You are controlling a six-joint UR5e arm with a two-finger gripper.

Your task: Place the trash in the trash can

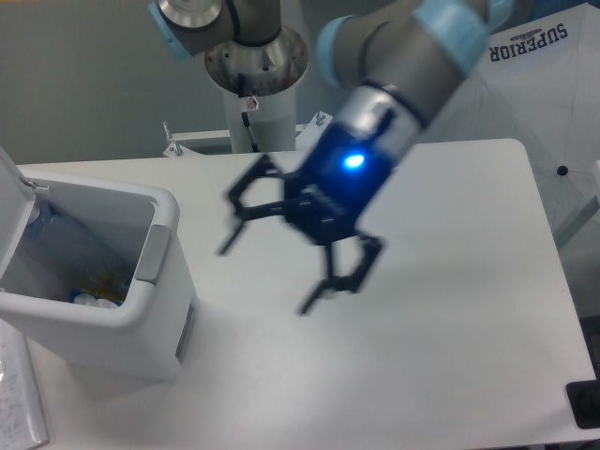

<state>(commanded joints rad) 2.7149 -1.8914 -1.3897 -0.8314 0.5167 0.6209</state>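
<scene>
Light: bright and even from overhead, with no hard glare on the white table [450, 309].
Shadows: a soft grey patch lies on the table below the gripper [292, 251]; a darker one hugs the trash can [141, 309] at the table's left edge.
Blur: the gripper and forearm are motion-smeared, fingers streaked.
Glow: a blue LED blooms on the wrist.
Focus: table and trash can are sharp.
</scene>
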